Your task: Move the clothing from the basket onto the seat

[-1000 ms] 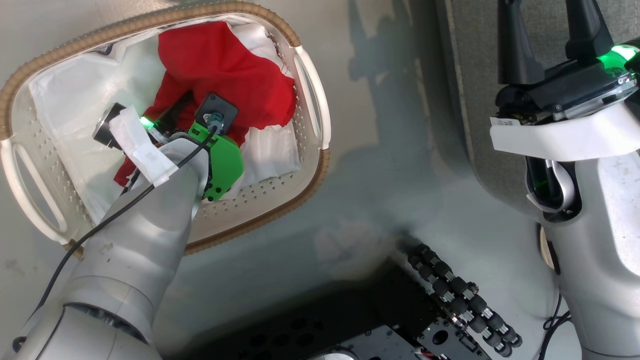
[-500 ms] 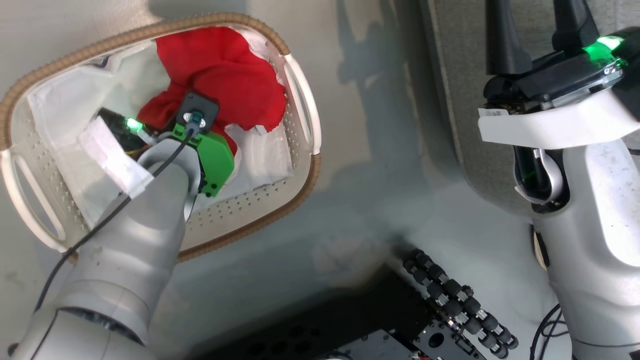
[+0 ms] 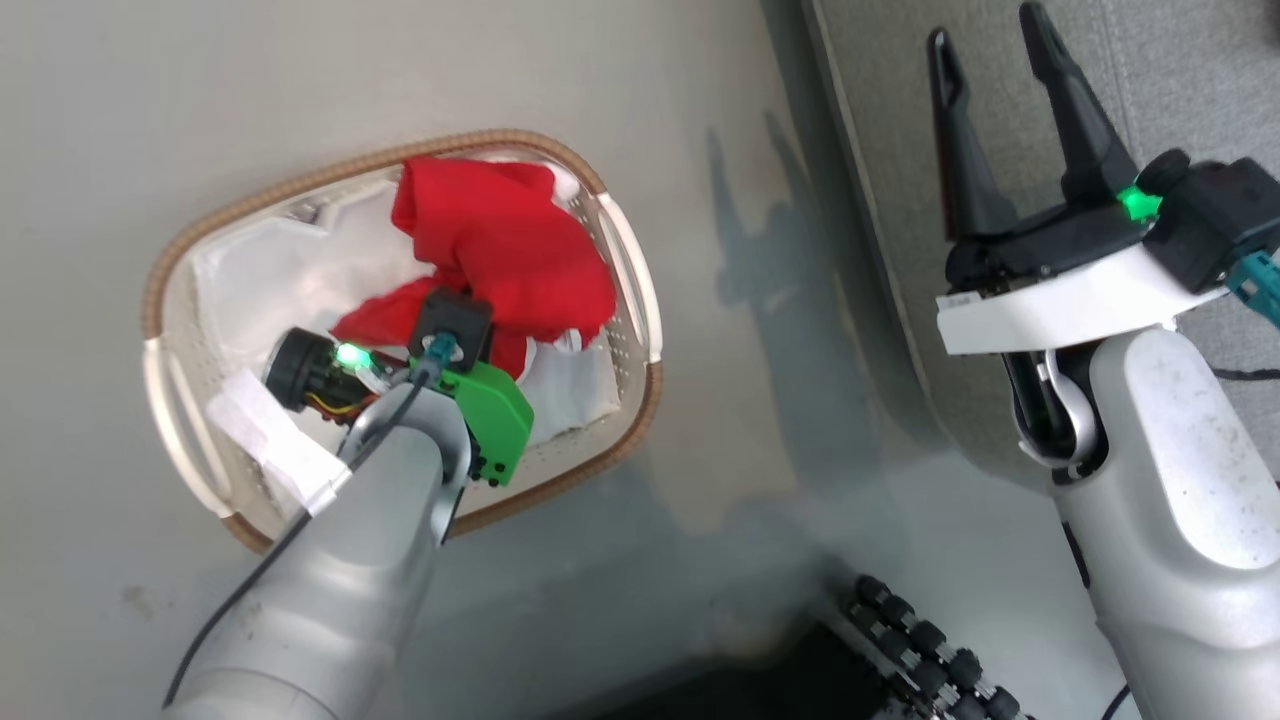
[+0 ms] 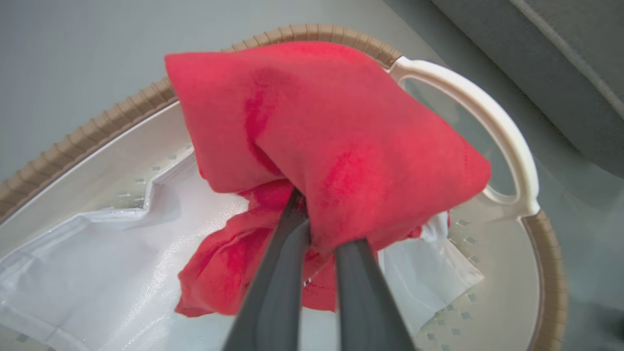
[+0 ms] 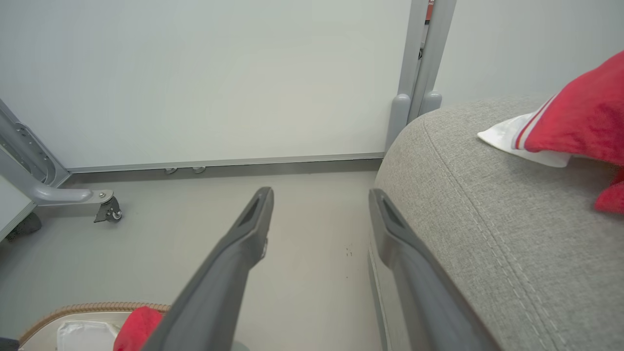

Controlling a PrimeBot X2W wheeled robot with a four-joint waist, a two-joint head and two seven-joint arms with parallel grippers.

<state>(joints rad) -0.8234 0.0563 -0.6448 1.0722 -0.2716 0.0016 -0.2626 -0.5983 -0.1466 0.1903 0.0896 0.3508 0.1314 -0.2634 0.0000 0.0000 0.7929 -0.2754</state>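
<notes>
Left claw [image 4: 319, 222] clamped on red garment [image 4: 341, 136], bunched inside the basket [image 4: 468, 97]. Right claw [image 3: 985, 35] spread wide by the grey seat [image 3: 1160, 90]. Watch your lift: hanging folds may snag the rim [image 4: 312, 33] or drag the white liner [image 4: 97, 263] out

Clothing [image 4: 331, 141]: red with white parts. Basket [image 4: 317, 33]: white plastic w/ dotted perforation pattern, brown ribbed rim, white handles. Liner sheet [image 4: 97, 273]: plain white. Seat [image 5: 487, 234]: grey woven fabric, lighter stitch line. Garment on seat [image 5: 580, 117]: red w/ white trim + thin red stripes. Floor [image 3: 300, 90]: pale grey. Left gripper [image 4: 319, 229] & right gripper [image 3: 982, 28]: dark grey fingers. Wrist mount [image 3: 495, 420]: bright green.
</notes>
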